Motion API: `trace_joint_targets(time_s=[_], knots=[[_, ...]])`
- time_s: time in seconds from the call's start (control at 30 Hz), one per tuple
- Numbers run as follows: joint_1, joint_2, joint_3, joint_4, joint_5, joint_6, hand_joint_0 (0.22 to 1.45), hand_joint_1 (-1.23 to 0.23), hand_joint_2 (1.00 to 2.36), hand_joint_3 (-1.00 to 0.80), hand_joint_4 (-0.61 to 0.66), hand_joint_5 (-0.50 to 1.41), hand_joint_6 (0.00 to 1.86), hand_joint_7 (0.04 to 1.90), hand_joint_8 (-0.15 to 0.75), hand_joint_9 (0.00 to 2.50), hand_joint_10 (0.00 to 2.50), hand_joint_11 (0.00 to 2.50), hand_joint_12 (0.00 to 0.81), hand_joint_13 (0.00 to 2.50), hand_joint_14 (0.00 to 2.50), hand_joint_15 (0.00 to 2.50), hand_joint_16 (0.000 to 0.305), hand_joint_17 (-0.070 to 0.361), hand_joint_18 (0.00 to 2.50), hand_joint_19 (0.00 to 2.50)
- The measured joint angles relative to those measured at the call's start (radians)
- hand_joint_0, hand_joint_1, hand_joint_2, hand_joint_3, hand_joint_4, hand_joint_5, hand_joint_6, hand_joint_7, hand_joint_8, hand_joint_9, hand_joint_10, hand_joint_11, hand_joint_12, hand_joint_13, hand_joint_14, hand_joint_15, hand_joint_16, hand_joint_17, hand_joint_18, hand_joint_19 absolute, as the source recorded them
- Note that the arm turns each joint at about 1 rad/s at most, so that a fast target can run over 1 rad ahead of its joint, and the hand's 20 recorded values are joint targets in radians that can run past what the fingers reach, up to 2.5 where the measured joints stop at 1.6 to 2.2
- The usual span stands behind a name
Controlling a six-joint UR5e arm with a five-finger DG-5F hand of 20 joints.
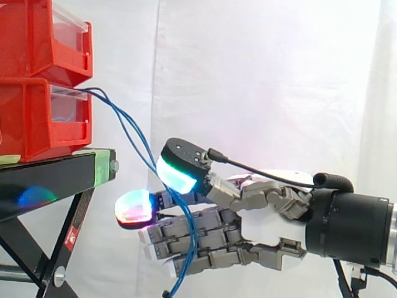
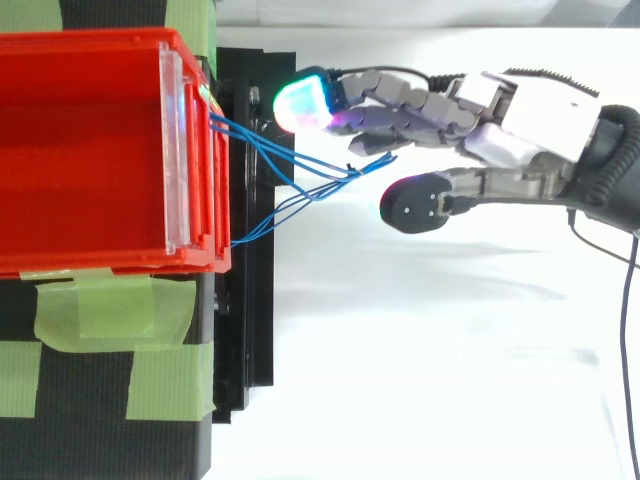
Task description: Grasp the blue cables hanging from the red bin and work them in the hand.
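Several blue cables (image 1: 135, 138) — across outstretched hand (image 1: 267, 200)

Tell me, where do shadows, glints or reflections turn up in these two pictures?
Side view: a blue-green sheen lies on the black stand, likely the glow of the hand mirrored there. Top view: the hand throws soft grey shadows on the white surface, and the clear front panel of the red bin glints.
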State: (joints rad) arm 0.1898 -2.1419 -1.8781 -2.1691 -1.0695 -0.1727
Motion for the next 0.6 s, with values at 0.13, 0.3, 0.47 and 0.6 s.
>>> trace_joint_targets(time_s=[0.13,0.3,0.47,0.6], knots=[[0.003,-0.002,0.005,-0.02,-0.015,0.02,0.83,-0.49,1.0,-0.93,0.24,-0.17,0.01,0.72,0.328,0.29,0.0,0.18,0.393,0.23,0.01,0.29,0.059,0.133,0.3,0.39],[0.009,-0.002,0.006,-0.014,-0.02,0.023,0.83,-0.49,1.0,-0.93,0.24,-0.17,0.01,0.72,0.328,0.29,0.0,0.18,0.394,0.23,0.01,0.3,0.059,0.133,0.3,0.39],[0.012,-0.003,0.006,-0.005,-0.036,0.02,0.83,-0.49,1.0,-0.94,0.24,-0.17,0.01,0.72,0.328,0.29,0.0,0.18,0.393,0.23,0.01,0.29,0.059,0.133,0.3,0.4],[0.017,-0.003,0.006,0.009,-0.056,0.007,0.83,-0.49,1.0,-0.93,0.24,-0.17,0.01,0.72,0.329,0.29,0.0,0.18,0.394,0.23,0.01,0.29,0.059,0.133,0.3,0.39]])
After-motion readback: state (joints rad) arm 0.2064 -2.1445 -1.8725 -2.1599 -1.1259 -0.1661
